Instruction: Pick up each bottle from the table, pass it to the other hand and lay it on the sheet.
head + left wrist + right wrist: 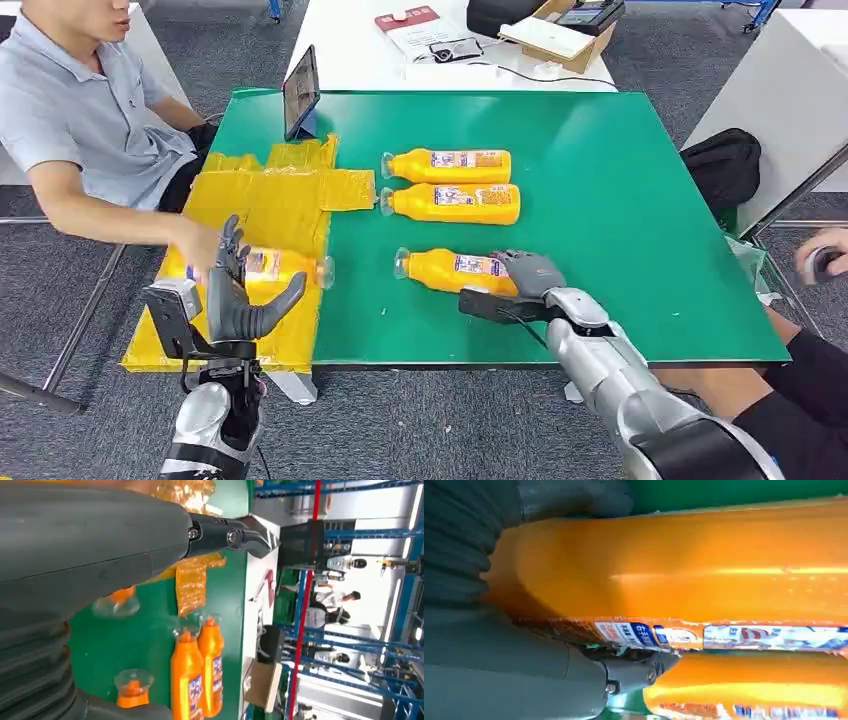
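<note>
A yellow sheet (280, 200) covers the left part of the green table (620, 200). One orange bottle (275, 265) lies on the sheet, and a person's hand (200, 245) touches it. My left hand (240, 295) hovers over the sheet's near part, fingers spread and holding nothing; its thumb (225, 535) sticks out in the left wrist view. Two orange bottles (445, 165) (450, 203) lie side by side at mid-table. A third orange bottle (450, 270) lies nearer, and my right hand (525, 272) grips its base end, thumb (639, 672) on the side of the bottle (684, 580) away from the label.
A person sits at the table's left side, arm reaching over the sheet. Another person's hand (820, 260) is at the right edge. A tablet (300, 92) stands at the back left of the table. A black bag (720, 165) lies right of the table.
</note>
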Tool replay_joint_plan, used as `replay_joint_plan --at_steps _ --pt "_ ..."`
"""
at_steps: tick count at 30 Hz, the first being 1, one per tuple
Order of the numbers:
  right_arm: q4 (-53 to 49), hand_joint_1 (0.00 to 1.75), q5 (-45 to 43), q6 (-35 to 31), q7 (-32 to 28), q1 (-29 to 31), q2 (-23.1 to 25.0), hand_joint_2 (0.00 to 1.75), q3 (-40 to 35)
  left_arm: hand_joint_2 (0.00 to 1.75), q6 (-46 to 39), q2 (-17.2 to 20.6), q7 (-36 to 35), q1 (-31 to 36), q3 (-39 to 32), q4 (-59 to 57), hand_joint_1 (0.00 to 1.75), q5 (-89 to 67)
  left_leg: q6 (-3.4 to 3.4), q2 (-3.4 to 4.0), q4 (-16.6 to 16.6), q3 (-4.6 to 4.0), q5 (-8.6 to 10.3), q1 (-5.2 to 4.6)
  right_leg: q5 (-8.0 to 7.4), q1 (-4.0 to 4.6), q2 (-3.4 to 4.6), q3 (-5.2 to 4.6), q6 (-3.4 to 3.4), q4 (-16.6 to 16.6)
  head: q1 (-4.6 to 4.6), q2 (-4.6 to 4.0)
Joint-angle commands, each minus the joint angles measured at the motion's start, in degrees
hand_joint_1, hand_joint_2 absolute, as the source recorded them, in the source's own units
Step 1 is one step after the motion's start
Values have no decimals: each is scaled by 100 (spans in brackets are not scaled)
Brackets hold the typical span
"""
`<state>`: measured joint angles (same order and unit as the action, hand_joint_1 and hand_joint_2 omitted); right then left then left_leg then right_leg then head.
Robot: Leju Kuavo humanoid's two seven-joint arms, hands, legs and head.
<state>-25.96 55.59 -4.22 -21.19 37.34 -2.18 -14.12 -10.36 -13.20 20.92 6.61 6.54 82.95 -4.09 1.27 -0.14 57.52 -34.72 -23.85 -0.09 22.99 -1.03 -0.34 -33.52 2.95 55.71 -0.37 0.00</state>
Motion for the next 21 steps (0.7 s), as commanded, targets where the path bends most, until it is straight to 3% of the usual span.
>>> replay_joint_plan --at_steps 1,2,6,10,15,19,21 --pt "-2066 175 -2083 -266 -1172 -1439 773 175 1066 175 317 -14 -146 -124 52 -361 0 359 -11 6 -14 25 -6 11 2 12 6 27 -15 -15 -2 0" --pt "-2427 175 -2114 -199 -936 -1571 776 175 951 175 323 -25 -110 -151 81 -375 0 369 -15 25 -10 28 -17 11 1 13 24 20 -14 -11 -2 0" --pt "-4099 175 -3126 -643 -1125 -2172 1154 175 1192 175 783 -72 -376 -431 438 -583 0 648 -23 20 -7 20 -22 16 13 16 19 11 -23 2 -9 0" --pt "-4667 175 -3473 -647 -1202 -2405 1263 175 1082 175 1360 -6 -418 -719 873 -628 0 707 -19 4 -2 -29 -17 13 16 9 8 -32 -12 10 -7 0" --pt "-4701 175 -3361 -527 -1260 -2487 1242 175 642 175 1602 113 -125 -910 1232 -276 0 488 -19 9 -4 -43 -14 11 12 6 12 -42 -10 4 -4 0" --pt "-4190 175 -2824 -136 -1178 -2412 1105 175 -76 175 1762 92 -13 -943 1200 151 0 538 -23 9 3 -40 -23 12 18 10 14 -38 -19 7 -4 0" --pt "-3959 175 -2675 -247 -1255 -2437 1190 175 -267 175 1780 44 -51 -933 1169 250 0 597 -21 16 -2 -51 -15 12 7 11 21 -49 -15 -1 -4 0"
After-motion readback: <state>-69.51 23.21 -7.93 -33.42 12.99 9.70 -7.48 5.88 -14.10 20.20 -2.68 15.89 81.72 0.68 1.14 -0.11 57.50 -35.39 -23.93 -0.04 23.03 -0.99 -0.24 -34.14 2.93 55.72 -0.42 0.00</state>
